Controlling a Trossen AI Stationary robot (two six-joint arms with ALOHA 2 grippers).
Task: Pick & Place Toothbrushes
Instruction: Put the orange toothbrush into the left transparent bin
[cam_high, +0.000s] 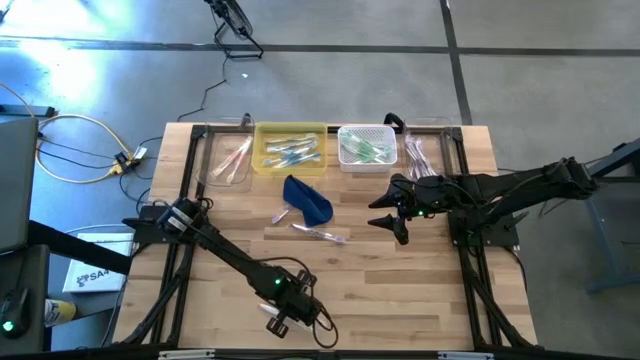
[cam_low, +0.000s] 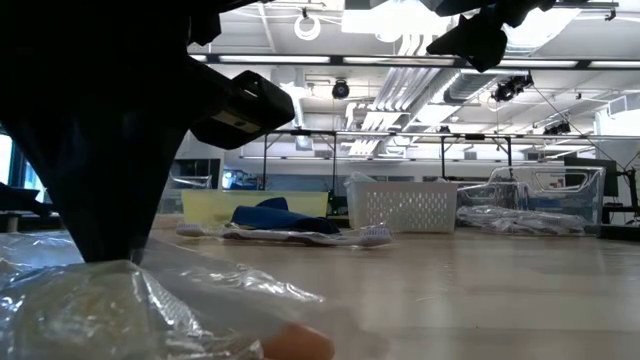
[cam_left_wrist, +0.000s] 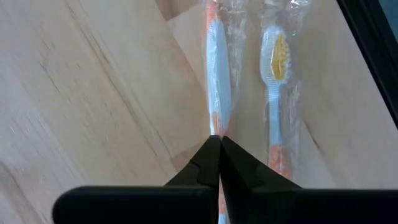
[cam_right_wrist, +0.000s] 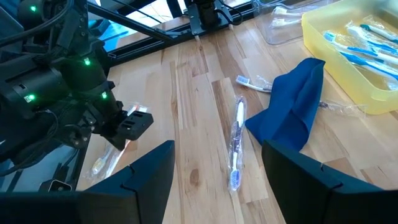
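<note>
Near the front edge of the desk (cam_high: 400, 290), the left gripper (cam_left_wrist: 216, 140) is clenching its jaws on a wrapped orange-and-white toothbrush (cam_left_wrist: 214, 68), with a second wrapped toothbrush (cam_left_wrist: 277, 93) lying just beside it. To do this step well, the lift probably wants to be straight up and slow, since the slippery wrapper could slide or drag its neighbour along. Farther back, the right gripper (cam_right_wrist: 217, 168) is waiting above the desk near the white basket (cam_high: 366, 146), its jaws spread and holding nothing. Open wood is lying between the front edge and the blue pouch (cam_high: 307, 199), giving room to carry toward the yellow bin (cam_high: 290, 148), though the black frame rail close by is limiting sideways swing.
</note>
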